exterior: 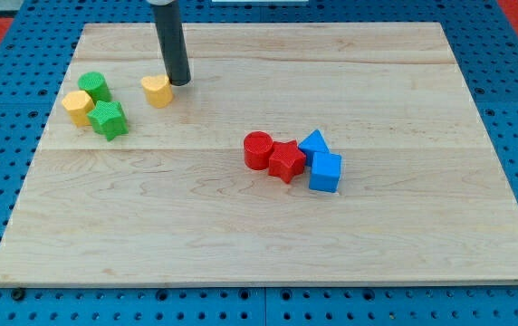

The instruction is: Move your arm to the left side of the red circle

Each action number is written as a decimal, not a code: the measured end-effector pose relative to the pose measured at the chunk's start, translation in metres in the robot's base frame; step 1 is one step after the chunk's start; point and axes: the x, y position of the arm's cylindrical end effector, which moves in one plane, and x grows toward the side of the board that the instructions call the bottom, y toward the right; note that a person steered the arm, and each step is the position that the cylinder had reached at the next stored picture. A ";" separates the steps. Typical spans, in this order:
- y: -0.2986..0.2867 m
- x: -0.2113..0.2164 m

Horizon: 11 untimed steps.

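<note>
The red circle (258,149) lies near the middle of the wooden board (268,235), touching a red star (286,161) on its right. My tip (179,82) stands near the view's top left, well up and to the left of the red circle. It is right next to a yellow block (158,91), on that block's right side. The rod rises out of the view's top edge.
A blue triangle (313,143) and a blue cube (325,172) sit right of the red star. At the view's left are a green cylinder (94,87), a yellow block (78,107) and a green star (108,119). Blue pegboard surrounds the board.
</note>
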 end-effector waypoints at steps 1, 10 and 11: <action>-0.011 0.012; 0.034 -0.007; 0.063 0.001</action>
